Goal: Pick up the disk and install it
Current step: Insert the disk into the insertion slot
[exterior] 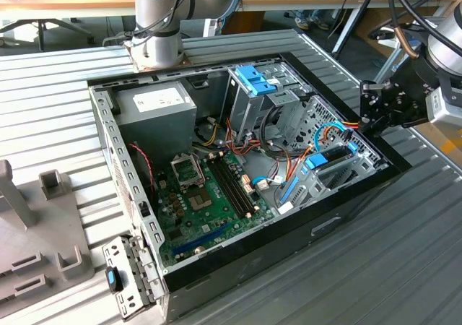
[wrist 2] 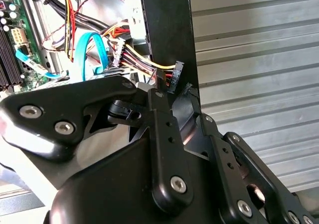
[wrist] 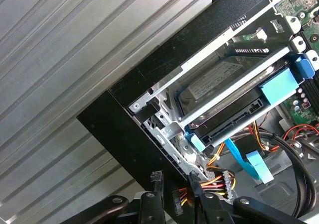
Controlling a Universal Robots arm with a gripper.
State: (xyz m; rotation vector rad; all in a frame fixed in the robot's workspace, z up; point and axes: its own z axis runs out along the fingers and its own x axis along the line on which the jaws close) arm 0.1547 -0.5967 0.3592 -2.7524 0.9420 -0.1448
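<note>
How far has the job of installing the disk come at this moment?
Done, it seems: the disk lies inside the metal bay of the computer case. In hand: nothing. The tool is open and empty, at the case's black wall beside that bay. Left: I cannot tell whether the disk is fully seated.
</note>
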